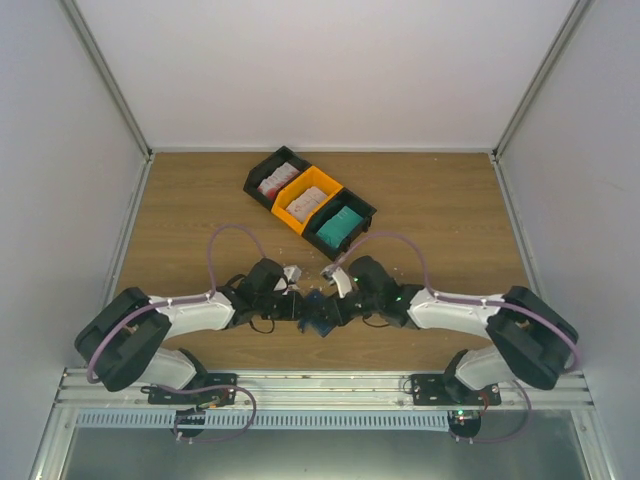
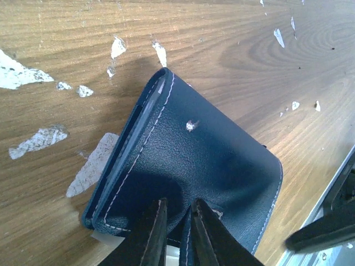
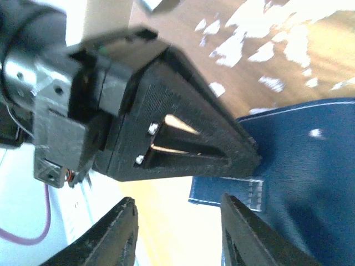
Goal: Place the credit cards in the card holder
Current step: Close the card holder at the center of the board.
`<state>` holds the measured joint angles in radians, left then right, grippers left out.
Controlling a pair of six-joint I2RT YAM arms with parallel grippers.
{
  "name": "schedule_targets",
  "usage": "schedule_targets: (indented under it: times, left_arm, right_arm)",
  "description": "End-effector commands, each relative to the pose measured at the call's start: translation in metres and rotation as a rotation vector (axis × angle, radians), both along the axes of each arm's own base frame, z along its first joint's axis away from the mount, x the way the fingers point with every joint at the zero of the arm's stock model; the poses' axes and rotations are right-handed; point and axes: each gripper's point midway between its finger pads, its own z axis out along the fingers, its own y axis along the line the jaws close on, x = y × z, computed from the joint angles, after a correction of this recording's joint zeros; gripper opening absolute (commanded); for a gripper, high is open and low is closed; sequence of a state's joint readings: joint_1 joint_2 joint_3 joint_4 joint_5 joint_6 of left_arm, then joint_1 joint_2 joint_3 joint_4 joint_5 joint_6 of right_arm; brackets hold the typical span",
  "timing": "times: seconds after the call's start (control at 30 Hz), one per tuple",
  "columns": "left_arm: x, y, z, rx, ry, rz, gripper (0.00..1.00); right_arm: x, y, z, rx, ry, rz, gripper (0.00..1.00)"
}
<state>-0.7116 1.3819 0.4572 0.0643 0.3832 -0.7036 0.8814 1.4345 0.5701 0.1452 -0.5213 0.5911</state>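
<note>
The card holder [image 1: 320, 316] is a navy wallet lying closed on the wooden table between my two wrists. In the left wrist view it [image 2: 205, 149] shows white stitching and a pale mark. My left gripper [image 2: 179, 202] [image 1: 304, 308] is closing on its near edge, around a fold of the leather. My right gripper [image 3: 178, 199] [image 1: 338, 311] is open and empty, with one finger [image 3: 244, 233] at the wallet's stitched tab [image 3: 252, 194]. The credit cards lie in three bins at the back: white-and-red ones [image 1: 272, 183], white-and-pink ones [image 1: 305, 203] and teal ones [image 1: 340, 228].
The bins stand in a diagonal row: black [image 1: 262, 172], orange [image 1: 322, 184], black [image 1: 358, 208]. White scraps [image 2: 39, 141] fleck the table around the wallet. A metal rail [image 1: 320, 385] runs along the near edge. White walls enclose the table.
</note>
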Motion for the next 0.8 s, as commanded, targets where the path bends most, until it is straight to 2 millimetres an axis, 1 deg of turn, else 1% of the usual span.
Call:
schedule_targets:
  times: [0.0,0.07,0.13,0.23,0.37,0.63,0.7,0.77]
  left_arm:
    - [-0.004,0.008,-0.018,0.055,0.017,-0.001,0.15]
    - [-0.007,0.013,-0.023,0.071,0.025,0.004,0.14]
    - [-0.009,0.019,-0.029,0.095,0.027,0.014,0.14]
    - [-0.011,0.025,-0.035,0.122,0.031,0.021,0.13]
    - [-0.013,0.028,-0.041,0.140,0.033,0.017,0.12]
    - [-0.020,0.033,-0.051,0.149,0.048,0.016,0.11]
    - [-0.021,0.035,-0.053,0.153,0.049,0.016,0.10]
    - [-0.022,0.036,-0.054,0.154,0.052,0.019,0.10]
  right_arm:
    - [0.026,-0.021,0.012,-0.007,-0.076,-0.122,0.46]
    - [0.040,-0.038,0.002,-0.077,-0.074,-0.204,0.50]
    - [0.047,-0.052,-0.008,-0.118,-0.048,-0.250,0.53]
    - [0.051,-0.060,-0.016,-0.141,-0.035,-0.257,0.57]
    - [0.047,-0.054,-0.023,-0.131,0.008,-0.192,0.58]
    - [0.034,-0.046,-0.038,-0.095,0.089,-0.132,0.54]
    - [0.028,-0.043,-0.038,-0.066,0.111,-0.109,0.52]
    - [0.023,-0.037,-0.033,-0.009,0.122,-0.077,0.50]
